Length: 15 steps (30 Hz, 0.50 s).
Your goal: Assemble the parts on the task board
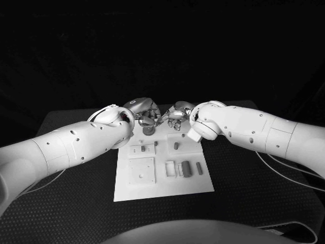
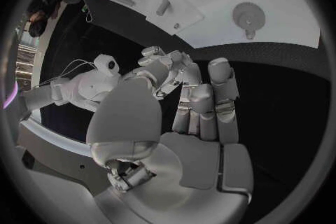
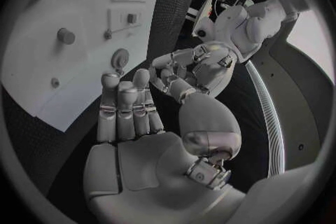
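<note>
- While the white board (image 1: pixel 162 175) lies mid-table, small grey parts (image 1: pixel 184 169) sit along its near right side.
- Both hands hover at its far edge: left hand (image 1: pixel 142 113) and right hand (image 1: pixel 175 115), fingers loosely extended, holding nothing.
- Black table (image 1: pixel 74 203) lies underneath.

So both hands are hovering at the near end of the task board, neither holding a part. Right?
Not quite. Neither hand holds a part, but the left hand and right hand are at the far end of the task board, not the near end. The head view shows it; the small parts lie nearer the robot, untouched.
</note>
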Motion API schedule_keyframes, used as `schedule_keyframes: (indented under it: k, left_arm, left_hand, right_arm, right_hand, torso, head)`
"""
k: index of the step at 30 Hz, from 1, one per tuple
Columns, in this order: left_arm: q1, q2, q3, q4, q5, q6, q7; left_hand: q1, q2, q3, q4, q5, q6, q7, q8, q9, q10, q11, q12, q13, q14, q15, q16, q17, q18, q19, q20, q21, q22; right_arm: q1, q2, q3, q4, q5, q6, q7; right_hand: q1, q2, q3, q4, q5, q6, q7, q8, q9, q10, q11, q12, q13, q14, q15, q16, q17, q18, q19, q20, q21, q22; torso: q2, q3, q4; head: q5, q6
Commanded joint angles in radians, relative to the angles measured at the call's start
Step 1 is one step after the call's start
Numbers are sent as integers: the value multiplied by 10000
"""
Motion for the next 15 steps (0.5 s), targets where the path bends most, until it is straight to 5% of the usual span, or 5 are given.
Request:
schedule_keyframes:
  k: [1,4,7,15]
  left_arm:
    - [16,28,14,49,55,28,16]
    - [16,32,15,48,55,19,22]
    - [16,38,15,54,55,21,26]
    - [15,42,15,71,55,-1,21]
  left_hand:
    - [1,117,33,25,-23,-15,86,-42,5,68,14,-58,11,62,-14,-25,10,211,31,-65,48,176]
    - [-4,117,30,27,-32,-16,86,-43,5,70,14,-60,13,65,-14,-26,10,211,32,-65,47,176]
    - [-6,119,30,29,-38,-18,87,-43,4,72,14,-61,15,67,-14,-26,11,211,34,-65,46,176]
    - [-8,124,30,31,-47,-21,86,-45,3,77,14,-64,18,72,-15,-27,12,212,39,-66,46,176]
  right_arm:
    - [-11,20,-3,6,-46,184,211]
    - [-11,22,-3,-5,-19,167,268]
    - [-11,23,-3,-5,-8,196,300]
    - [-13,20,-3,14,-107,225,267]
  right_hand:
    - [23,203,5,-67,29,210,118,55,21,35,-51,40,-16,-5,-64,56,-11,301,-30,-63,33,163]
    - [298,113,592,200,69,261,114,60,21,77,-81,18,-57,7,-78,42,-26,301,-13,-53,12,136]
    - [404,289,903,295,59,300,93,68,23,109,-74,22,-70,25,-83,51,-27,301,4,-42,29,146]
    - [933,579,1852,-81,49,778,-50,315,163,268,-203,45,-111,112,-191,102,-20,301,38,-36,142,187]
  torso:
    - [3,4,-2]
    - [1,5,-6]
    - [1,4,-5]
    - [0,2,-3]
  head:
    - [-3,-8]
    - [-2,-10]
    - [-3,-14]
    - [-9,-14]
